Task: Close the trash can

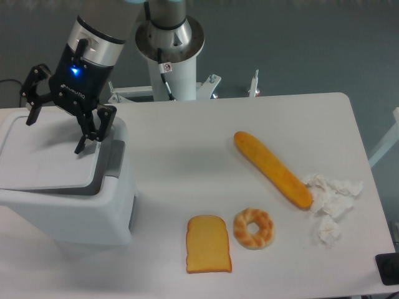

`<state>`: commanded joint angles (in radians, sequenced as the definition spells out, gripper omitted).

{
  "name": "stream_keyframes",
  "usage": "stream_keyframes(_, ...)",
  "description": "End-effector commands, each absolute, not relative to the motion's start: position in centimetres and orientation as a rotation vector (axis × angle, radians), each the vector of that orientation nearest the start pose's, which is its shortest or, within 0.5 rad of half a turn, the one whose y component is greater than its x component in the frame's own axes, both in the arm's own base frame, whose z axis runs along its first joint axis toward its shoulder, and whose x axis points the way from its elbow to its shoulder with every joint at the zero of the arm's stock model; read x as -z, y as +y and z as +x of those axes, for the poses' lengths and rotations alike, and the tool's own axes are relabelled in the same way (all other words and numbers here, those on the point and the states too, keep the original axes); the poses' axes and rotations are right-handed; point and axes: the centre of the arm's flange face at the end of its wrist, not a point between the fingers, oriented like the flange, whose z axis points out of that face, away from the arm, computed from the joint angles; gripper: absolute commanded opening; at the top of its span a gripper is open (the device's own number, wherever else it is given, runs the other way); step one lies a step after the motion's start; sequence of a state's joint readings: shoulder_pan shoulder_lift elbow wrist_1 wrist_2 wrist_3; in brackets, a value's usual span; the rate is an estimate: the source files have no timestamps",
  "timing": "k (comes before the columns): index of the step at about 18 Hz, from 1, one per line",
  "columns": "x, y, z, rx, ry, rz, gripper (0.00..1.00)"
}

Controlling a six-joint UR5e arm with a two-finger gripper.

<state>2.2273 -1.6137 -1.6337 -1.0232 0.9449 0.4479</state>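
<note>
The gripper (55, 136) is pushing down with fingers spread wide on the flat lid (47, 163) of the trash can (75, 212), which is sitting at the table's (187, 156) left edge.

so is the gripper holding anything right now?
No. The gripper is open against the trash can lid, with nothing between its spread fingers.

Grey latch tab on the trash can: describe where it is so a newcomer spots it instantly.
Find the big white trash can at the table's left end, under the open gripper. Along the right edge of its flat lid sits the latch tab, a lighter grey than the dark rim beside it.
</note>
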Motion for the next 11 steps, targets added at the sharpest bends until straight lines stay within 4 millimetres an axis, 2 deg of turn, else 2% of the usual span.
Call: stream_keyframes(11, -50.2, 53.5, -17.5, 0.411, -0.122, -2.447, 1.0)
